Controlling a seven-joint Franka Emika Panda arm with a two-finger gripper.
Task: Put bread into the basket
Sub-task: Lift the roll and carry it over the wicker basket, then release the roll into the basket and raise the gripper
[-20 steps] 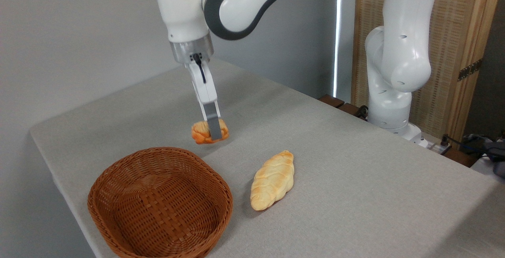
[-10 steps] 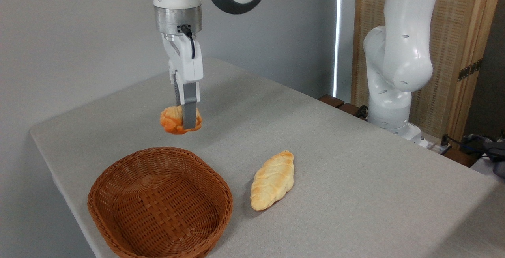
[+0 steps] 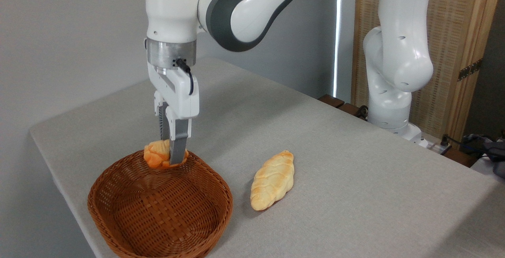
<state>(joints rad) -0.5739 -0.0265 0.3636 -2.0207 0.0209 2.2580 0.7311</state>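
Observation:
The bread (image 3: 157, 157), a small lumpy golden-orange bun, hangs in the air over the far rim of the basket. My gripper (image 3: 171, 156) points straight down and is shut on the bun, its grey near finger (image 3: 178, 147) across the bun's right side. The basket (image 3: 118, 226) is an oval of reddish-brown wicker at the table's front left, with nothing lying inside it.
A longer, paler braided loaf (image 3: 273, 180) lies on the grey tablecloth (image 3: 355, 179) just right of the basket. The arm's white base (image 3: 390, 104) stands at the table's far right edge. The table's left and front edges run close to the basket.
The gripper has carried the bun leftward and toward the camera, and up, from above the bare table behind the basket to just over the basket's far rim.

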